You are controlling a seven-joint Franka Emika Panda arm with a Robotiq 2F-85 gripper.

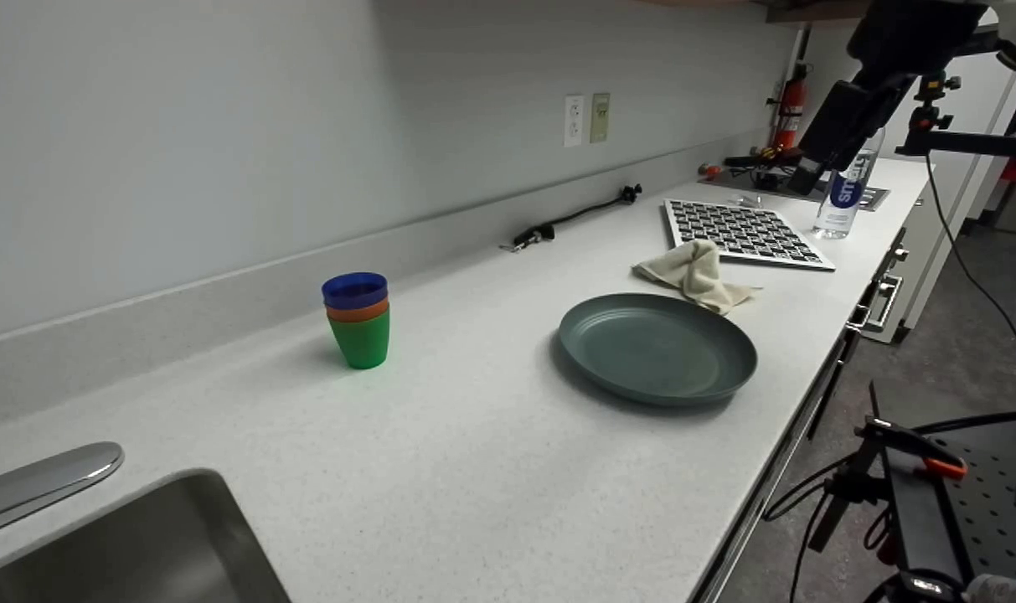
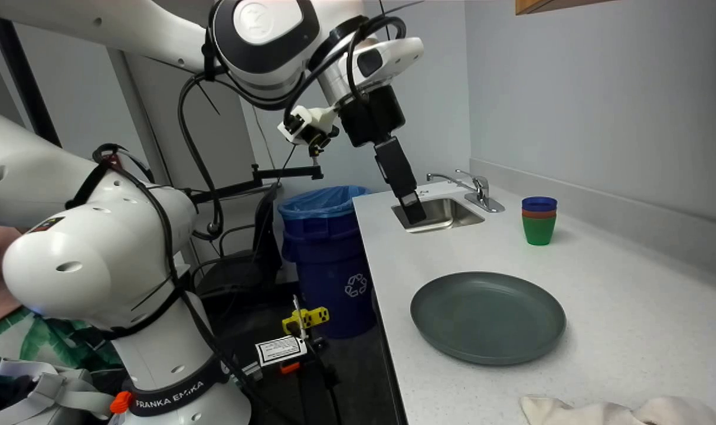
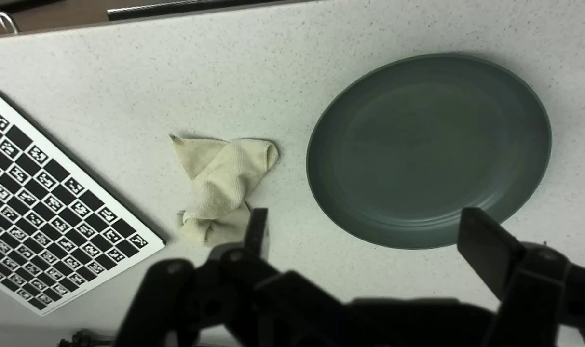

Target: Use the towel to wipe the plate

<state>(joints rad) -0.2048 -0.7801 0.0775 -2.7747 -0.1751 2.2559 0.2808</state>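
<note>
Counter (image 1: 474,486): white and speckled, it is running along a pale grey wall (image 1: 223,151) ahead of me.
Sink (image 1: 168,536): steel, it is sitting at the left in an exterior view.
Cups (image 1: 361,322): blue, orange and green, they are standing stacked.
Plate (image 1: 658,352): dark green, it is lying flat, looking stiff and smooth; I am expecting it to slide under a hard wipe.
Towel (image 1: 693,272): cream, it is lying crumpled on the counter, just beside the plate without touching it.
Towel's feel: I am judging it light, soft and limp, its ribbed weave promising decent grip; tearing is seeming unlikely, though loose ends are probably going to droop.
Where to pinch: its twisted, raised middle is offering the most cloth; the flat corner is looking thin and awkward.
Board (image 1: 738,230): black-and-white squares are covering it, near the towel.
Gripper (image 3: 364,212): hanging above the counter, it is grasping nothing, its fingers (image 3: 485,248) standing wide apart in the wrist view.
Bottle (image 1: 844,201): clear, it is standing upright just beside the board.
</note>
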